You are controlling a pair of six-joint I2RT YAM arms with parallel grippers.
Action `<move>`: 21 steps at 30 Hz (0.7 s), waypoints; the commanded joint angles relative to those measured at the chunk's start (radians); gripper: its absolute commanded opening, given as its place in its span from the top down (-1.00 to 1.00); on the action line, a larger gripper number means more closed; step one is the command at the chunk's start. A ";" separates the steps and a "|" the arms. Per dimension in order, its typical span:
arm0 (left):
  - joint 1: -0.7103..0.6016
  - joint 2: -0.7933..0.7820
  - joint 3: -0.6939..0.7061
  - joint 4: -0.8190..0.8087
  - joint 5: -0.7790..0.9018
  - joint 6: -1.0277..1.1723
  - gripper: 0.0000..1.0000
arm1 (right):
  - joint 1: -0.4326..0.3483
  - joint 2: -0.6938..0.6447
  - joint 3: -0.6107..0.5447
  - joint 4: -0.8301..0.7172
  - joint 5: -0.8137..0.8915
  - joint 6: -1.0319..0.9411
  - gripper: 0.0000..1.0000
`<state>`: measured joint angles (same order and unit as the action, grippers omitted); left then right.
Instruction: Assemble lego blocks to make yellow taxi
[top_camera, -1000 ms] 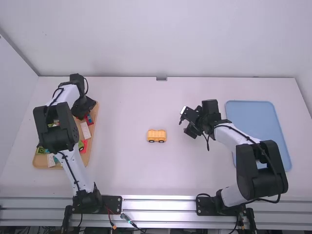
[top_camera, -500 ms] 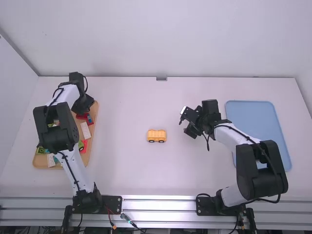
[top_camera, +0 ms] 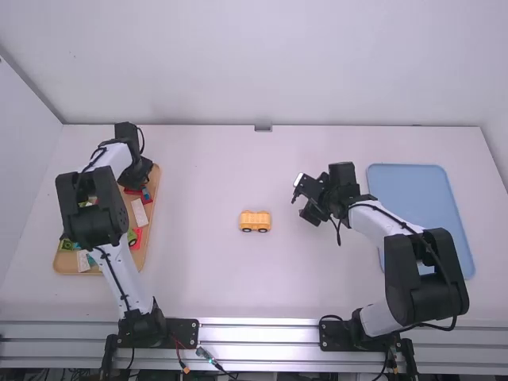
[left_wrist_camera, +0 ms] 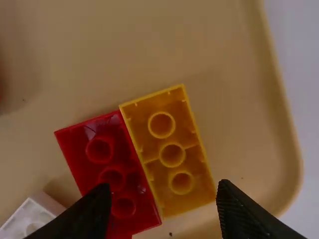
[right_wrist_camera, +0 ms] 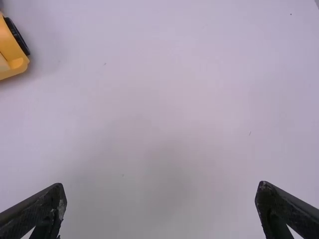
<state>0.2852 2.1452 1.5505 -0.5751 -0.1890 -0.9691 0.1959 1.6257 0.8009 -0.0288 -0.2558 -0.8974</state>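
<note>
Left gripper (top_camera: pixel 136 173) is over the far end of the light wooden-coloured tray (top_camera: pixel 67 269), on the left of the tabletop (top_camera: pixel 206 278). Its fingers are apart, nothing clamped. Left wrist view has a yellow plastic block (left_wrist_camera: pixel 186 200), hollow side up, three round tubes in a row, in line with the gap between the fingers. Long side against a red plastic block (left_wrist_camera: pixel 111 159), also hollow side up with tubes; the two touch and lie at a slant in the tray. A white block (left_wrist_camera: pixel 29 217) is near the red one, part of it out of frame. Nearer the arm bases the tray also holds more white, red and green pieces, partly hidden under the left arm. Yellow toy vehicle base with black wheels (top_camera: pixel 255 222) stands upright mid-tabletop, between the two arms, well apart from both grippers; one corner with a wheel shows in the right wrist view. Right gripper (top_camera: pixel 303 198) is over bare tabletop to the right of the vehicle base, fingers wide apart, empty. Blue rectangular tray (top_camera: pixel 406 176) sits on the right, partly under the right arm.
</note>
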 commanded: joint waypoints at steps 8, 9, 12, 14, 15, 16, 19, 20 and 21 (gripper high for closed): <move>0.007 -0.004 -0.010 -0.089 -0.013 -0.017 -0.23 | 0.000 -0.010 -0.003 -0.005 -0.006 0.002 -0.98; 0.008 -0.004 0.000 -0.110 -0.010 -0.001 -0.24 | 0.000 -0.010 -0.003 -0.005 -0.005 0.002 -0.98; 0.010 -0.004 0.023 -0.162 -0.011 0.023 -0.27 | 0.000 -0.010 -0.003 -0.005 -0.006 0.002 -0.98; 0.008 -0.004 0.039 -0.187 -0.011 0.023 -0.27 | 0.000 -0.010 -0.003 -0.005 -0.006 0.002 -0.98; 0.006 -0.004 0.054 -0.203 -0.011 0.023 -0.27 | 0.000 -0.010 -0.003 -0.005 -0.006 0.002 -0.98; 0.007 -0.004 0.076 -0.216 -0.011 0.023 -0.29 | 0.000 -0.010 -0.003 -0.005 -0.005 0.002 -0.98; 0.007 -0.004 0.125 -0.243 -0.011 0.024 -0.34 | 0.000 -0.010 -0.003 -0.002 -0.006 0.002 -0.99; 0.006 -0.004 0.160 -0.268 -0.010 0.023 -0.36 | 0.000 -0.010 -0.003 -0.002 -0.005 0.002 -0.98; 0.006 -0.004 0.173 -0.277 -0.011 0.024 -0.37 | 0.000 -0.010 -0.003 -0.002 -0.005 0.002 -0.98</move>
<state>0.2859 2.1441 1.6688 -0.8322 -0.1951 -0.9501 0.1963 1.6257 0.8009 -0.0296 -0.2550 -0.8970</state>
